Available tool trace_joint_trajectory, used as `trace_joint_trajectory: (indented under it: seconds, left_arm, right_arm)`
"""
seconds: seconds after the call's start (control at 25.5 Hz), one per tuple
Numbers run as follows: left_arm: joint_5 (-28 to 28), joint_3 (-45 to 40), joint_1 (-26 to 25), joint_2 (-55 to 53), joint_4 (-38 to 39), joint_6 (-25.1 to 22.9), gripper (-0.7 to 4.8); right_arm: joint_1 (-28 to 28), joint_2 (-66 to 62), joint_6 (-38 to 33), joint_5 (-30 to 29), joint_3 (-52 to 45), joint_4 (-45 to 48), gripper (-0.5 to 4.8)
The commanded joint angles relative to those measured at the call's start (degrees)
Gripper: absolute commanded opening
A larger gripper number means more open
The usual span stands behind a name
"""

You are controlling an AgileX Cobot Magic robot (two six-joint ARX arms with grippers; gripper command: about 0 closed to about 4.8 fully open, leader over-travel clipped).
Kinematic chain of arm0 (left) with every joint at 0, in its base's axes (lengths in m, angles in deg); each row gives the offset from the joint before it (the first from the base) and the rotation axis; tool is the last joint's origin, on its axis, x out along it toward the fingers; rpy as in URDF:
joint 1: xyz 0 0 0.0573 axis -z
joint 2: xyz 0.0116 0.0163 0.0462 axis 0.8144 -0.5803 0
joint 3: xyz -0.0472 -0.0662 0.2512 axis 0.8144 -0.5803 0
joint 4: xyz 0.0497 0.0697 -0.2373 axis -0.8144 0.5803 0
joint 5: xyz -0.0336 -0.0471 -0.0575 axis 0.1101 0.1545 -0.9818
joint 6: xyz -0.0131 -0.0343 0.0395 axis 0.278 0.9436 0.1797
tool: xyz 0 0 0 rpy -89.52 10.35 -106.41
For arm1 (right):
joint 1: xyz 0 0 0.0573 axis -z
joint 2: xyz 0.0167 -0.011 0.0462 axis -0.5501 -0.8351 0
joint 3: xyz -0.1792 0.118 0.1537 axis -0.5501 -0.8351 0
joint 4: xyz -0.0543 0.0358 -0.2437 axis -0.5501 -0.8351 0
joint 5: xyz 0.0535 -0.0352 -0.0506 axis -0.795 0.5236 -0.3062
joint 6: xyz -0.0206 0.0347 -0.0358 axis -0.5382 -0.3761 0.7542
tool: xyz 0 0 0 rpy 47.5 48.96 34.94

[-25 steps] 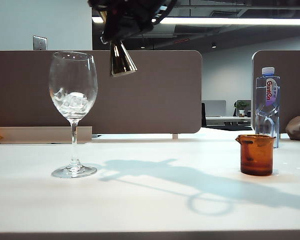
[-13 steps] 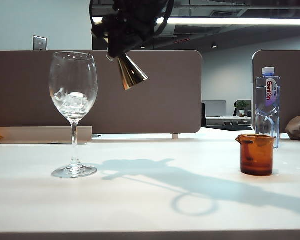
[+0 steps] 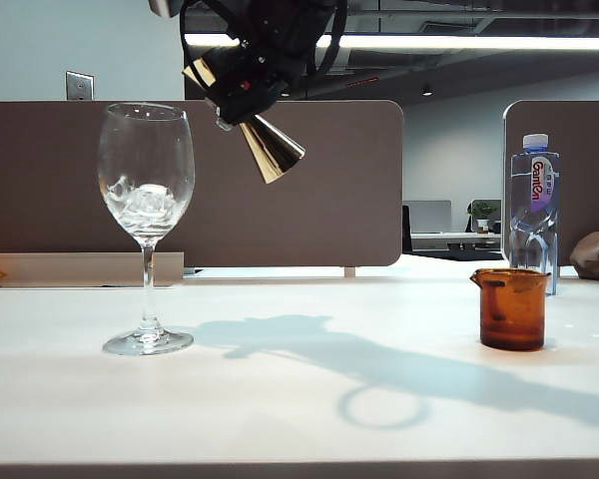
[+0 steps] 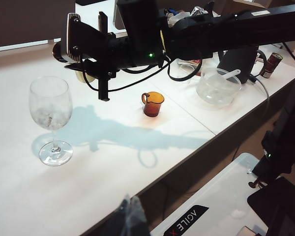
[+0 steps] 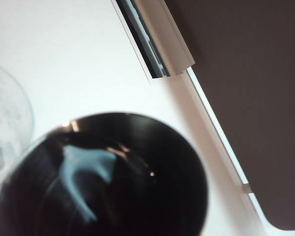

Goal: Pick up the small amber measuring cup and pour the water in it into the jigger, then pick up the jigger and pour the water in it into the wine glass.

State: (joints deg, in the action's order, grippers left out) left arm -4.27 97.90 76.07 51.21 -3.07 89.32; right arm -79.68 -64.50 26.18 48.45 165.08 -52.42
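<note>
The wine glass point(image 3: 146, 200) stands upright at the table's left with ice cubes in its bowl; the left wrist view shows it too point(image 4: 50, 105). High up and just right of its rim, my right gripper point(image 3: 232, 85) is shut on the gold jigger point(image 3: 268, 148). The jigger is tilted, its upper end toward the glass. In the right wrist view its dark round end point(image 5: 103, 182) hides the fingers, with the glass rim point(image 5: 7, 118) beside it. The small amber measuring cup point(image 3: 512, 309) stands alone at the right. My left gripper point(image 4: 129, 216) hangs off the table's front edge, tips together.
A plastic water bottle point(image 3: 534, 205) stands behind the amber cup. Brown partition panels point(image 3: 309, 190) close the table's back. In the left wrist view, a clear bowl with a spoon point(image 4: 218, 87) and a can point(image 4: 272, 64) sit on a neighbouring table.
The right wrist has rolled and tipped the jigger: its lower cone swung out to the right and its upper end leaned toward the wine glass. Glass, cup and left arm stayed still.
</note>
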Motion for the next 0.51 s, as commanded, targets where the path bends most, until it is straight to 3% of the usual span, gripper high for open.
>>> trace_joint_trajectory:
  seconds: [0.04, 0.51]
  left_arm:
    - [-0.20, 0.17, -0.07, -0.04, 0.20, -0.07, -0.02]
    - [-0.20, 0.17, -0.07, -0.04, 0.20, -0.07, -0.02]
  right_arm:
    - [-0.09, 0.35, 3.17, 0.20, 0.44, 1.70, -0.05]
    - [-1.31, 0.35, 14.86, 1.05, 0.44, 3.63, -0.05]
